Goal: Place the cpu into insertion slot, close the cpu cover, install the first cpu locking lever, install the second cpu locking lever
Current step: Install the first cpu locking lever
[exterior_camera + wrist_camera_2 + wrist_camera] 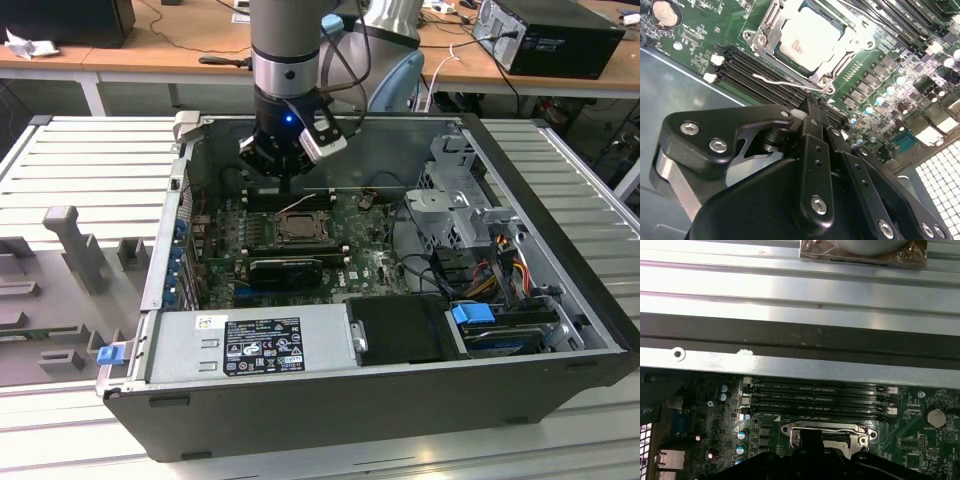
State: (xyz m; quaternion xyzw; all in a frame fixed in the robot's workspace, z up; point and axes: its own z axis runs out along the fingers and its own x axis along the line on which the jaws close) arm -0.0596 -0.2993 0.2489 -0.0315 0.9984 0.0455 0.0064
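The cpu [810,40] lies flat in the insertion slot [300,228], its pale metal top facing up. The silver cpu cover [852,36] lies down around it, framing the chip. A thin wire locking lever [780,81] runs along the socket's edge on the gripper's side, its free end sticking out over the memory slots. My gripper [812,107] hangs just above the memory slots beside the socket, fingers together with nothing between them. In the exterior view the gripper [287,188] points down just behind the socket. The socket's frame [826,432] also shows in the first wrist view.
Long black memory slots [815,395] lie between the socket and the case wall [790,360]. A black expansion card [285,268] sits in front of the socket. The power supply [250,345], a drive cage [450,190] and loose cables crowd the case.
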